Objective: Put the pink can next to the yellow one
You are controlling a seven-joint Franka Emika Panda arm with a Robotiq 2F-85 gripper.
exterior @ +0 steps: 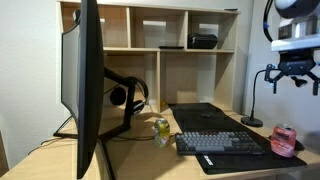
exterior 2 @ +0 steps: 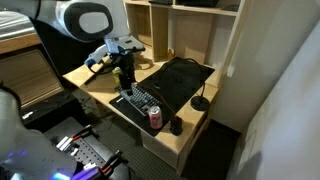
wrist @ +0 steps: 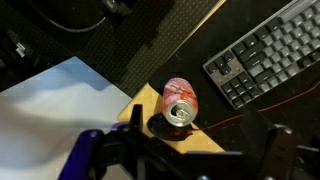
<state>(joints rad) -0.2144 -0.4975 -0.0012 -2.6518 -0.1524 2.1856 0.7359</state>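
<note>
Pink can (wrist: pixel 181 103) cylindrical, silvery top, upright beside black keyboard (wrist: pixel 265 55).

I see a light wooden desk (exterior: pixel 140 160) in both exterior views, with an open cubby hutch (exterior: pixel 160 48) of the same wood at its back. A plain white wall (exterior: pixel 252 50) stands beside it. In an exterior view the floor (exterior 2: pixel 225 160) looks dark.

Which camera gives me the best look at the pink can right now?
The wrist view: the pink can sits large mid-frame, silvery top and pink side clear. Both exterior views show the pink can only small, beside the keyboard.
</note>
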